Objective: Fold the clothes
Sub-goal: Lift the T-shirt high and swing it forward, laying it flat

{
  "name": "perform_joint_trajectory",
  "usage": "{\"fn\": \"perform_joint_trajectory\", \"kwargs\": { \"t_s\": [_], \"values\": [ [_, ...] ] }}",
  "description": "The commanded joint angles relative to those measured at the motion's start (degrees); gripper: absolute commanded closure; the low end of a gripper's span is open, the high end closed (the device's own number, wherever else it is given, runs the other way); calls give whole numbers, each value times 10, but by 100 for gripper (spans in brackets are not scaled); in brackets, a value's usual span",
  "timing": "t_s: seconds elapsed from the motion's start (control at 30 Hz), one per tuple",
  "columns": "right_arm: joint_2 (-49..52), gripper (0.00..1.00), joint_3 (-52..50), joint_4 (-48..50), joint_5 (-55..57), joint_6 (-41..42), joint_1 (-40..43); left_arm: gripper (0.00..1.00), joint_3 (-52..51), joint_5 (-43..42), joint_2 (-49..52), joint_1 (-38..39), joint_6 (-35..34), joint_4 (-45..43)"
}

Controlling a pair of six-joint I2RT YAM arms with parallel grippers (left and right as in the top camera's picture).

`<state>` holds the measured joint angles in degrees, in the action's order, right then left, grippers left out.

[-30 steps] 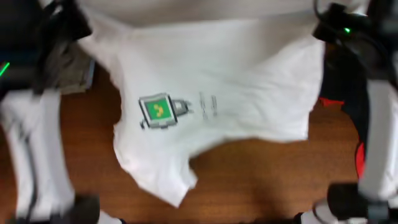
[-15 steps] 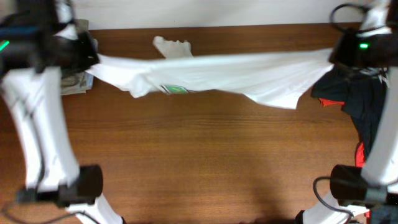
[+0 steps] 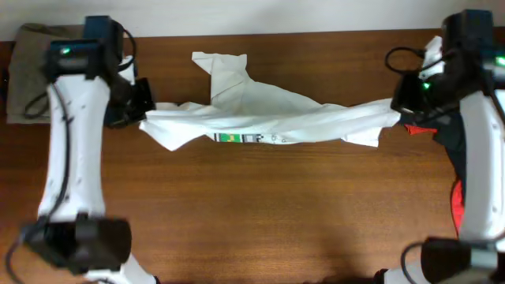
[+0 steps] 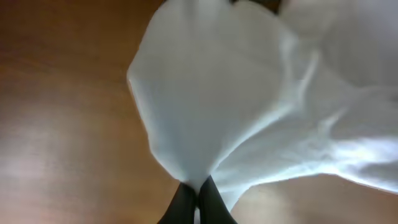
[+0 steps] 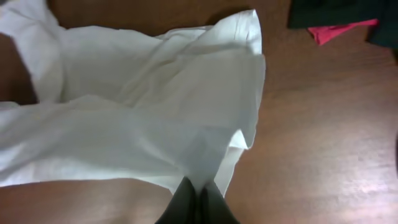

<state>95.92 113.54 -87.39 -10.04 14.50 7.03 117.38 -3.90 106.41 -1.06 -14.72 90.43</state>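
The white T-shirt (image 3: pixel 268 118) hangs stretched in a crumpled band across the back of the table, a green label patch (image 3: pixel 229 137) showing on its front edge and one part lying up at the back left. My left gripper (image 3: pixel 144 110) is shut on its left end; the left wrist view shows the black fingers (image 4: pixel 198 202) pinching white cloth (image 4: pixel 236 93). My right gripper (image 3: pixel 397 106) is shut on the right end; the right wrist view shows the fingers (image 5: pixel 196 202) pinching cloth (image 5: pixel 124 124).
A folded olive-khaki garment (image 3: pixel 28 67) lies at the back left corner. A black shirt with red trim (image 3: pixel 458 150) lies at the right edge and shows in the right wrist view (image 5: pixel 339 18). Bare wooden tabletop (image 3: pixel 268 213) spans the front.
Both grippers swung the shirt from spread high toward the camera down and toward the front, then lowered it; it now lies bunched in a band with one part dropped onto the back of the table.
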Motion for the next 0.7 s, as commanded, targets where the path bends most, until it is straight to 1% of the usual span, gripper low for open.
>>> {"fn": "perform_joint_trajectory", "kwargs": {
  "t_s": [0.0, 0.1, 0.17, 0.27, 0.3, 0.37, 0.43, 0.53, 0.57, 0.6, 0.63, 0.67],
  "values": [
    [-97, 96, 19, -17, -1, -5, -3, 99, 18, 24, -136, 20, -11, 35],
    [-194, 96, 19, -52, 2, -5, -3, 99, 18, 37, -255, 52, -21, 52],
    [-236, 96, 19, -85, 1, -5, -3, 99, 18, 36, -304, 62, -26, 63],
    [-262, 96, 19, -92, 2, -5, -3, 99, 18, 40, -343, 67, -26, 59],
    [-260, 96, 19, -78, 2, -5, -3, 99, 17, 66, -339, 66, -26, 47],
    [-227, 96, 19, -33, 27, 5, -3, 99, 15, 98, -305, 66, -26, 9],
    [-162, 96, 19, 23, 47, 12, -3, 99, 11, 103, -228, 66, -24, -50],
    [-47, 96, 19, 129, 47, 12, -3, 99, 11, 139, -86, 65, -24, -183],
    [-21, 96, 19, 167, 43, 12, -3, 99, 12, 153, -53, 64, -23, -228],
    [4, 96, 19, 220, 35, 24, -3, 99, 13, 161, -25, 60, -18, -278],
    [11, 96, 19, 254, 24, 25, -2, 99, 19, 162, -9, 56, -6, -330],
    [12, 96, 21, 295, 16, 42, -2, 99, 38, 162, -5, 51, 4, -364]
  ]
}}
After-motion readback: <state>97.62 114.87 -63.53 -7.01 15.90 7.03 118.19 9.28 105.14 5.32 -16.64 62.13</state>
